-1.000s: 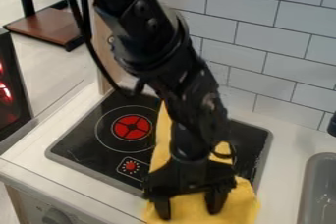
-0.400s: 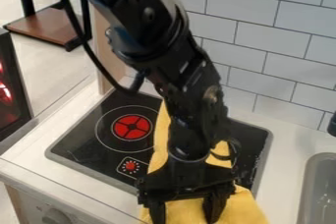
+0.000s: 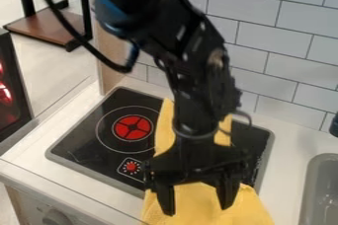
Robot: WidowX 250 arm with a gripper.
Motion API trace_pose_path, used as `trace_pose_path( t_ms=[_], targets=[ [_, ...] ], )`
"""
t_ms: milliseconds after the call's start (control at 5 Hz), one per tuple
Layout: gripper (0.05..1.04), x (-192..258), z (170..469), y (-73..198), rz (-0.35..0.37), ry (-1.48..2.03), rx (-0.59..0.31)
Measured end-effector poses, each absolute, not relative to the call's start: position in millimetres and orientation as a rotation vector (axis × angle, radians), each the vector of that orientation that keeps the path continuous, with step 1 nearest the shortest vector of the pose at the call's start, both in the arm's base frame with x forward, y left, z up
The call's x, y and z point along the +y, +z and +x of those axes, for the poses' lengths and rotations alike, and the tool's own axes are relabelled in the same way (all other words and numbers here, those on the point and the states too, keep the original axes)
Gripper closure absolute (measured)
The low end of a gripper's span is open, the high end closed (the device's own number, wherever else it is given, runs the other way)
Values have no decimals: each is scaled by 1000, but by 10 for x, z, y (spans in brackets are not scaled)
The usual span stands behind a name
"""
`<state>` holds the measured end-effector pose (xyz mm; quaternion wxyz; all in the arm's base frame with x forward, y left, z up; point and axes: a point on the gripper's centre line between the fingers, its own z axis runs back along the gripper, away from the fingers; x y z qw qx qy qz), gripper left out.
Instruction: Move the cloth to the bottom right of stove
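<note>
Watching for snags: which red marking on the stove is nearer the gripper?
The small red dot. The other, a large red disc with dark spokes, lies farther from the gripper.

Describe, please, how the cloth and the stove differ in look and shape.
The cloth is yellow, while the stove is mostly black. The cloth is rumpled and runs past the stove's front edge; the stove is flat and straight-sided. Both are partly hidden behind the gripper.

black gripper (image 3: 198, 210) hung around 6ish, fingers apart | yellow cloth (image 3: 198, 197) kinda sprawled behind it | sink (image 3: 320, 162) sat roughly at 4
</note>
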<state>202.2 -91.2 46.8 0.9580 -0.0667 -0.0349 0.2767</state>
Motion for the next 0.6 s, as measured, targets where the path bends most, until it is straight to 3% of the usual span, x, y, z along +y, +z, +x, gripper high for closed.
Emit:
trace_pose_path(
  t_ms=[400,600],
  targets=[
    [84,-727,2011,837,-223,579,-108],
    [83,-725,2017,840,-223,571,-111]
  ],
)
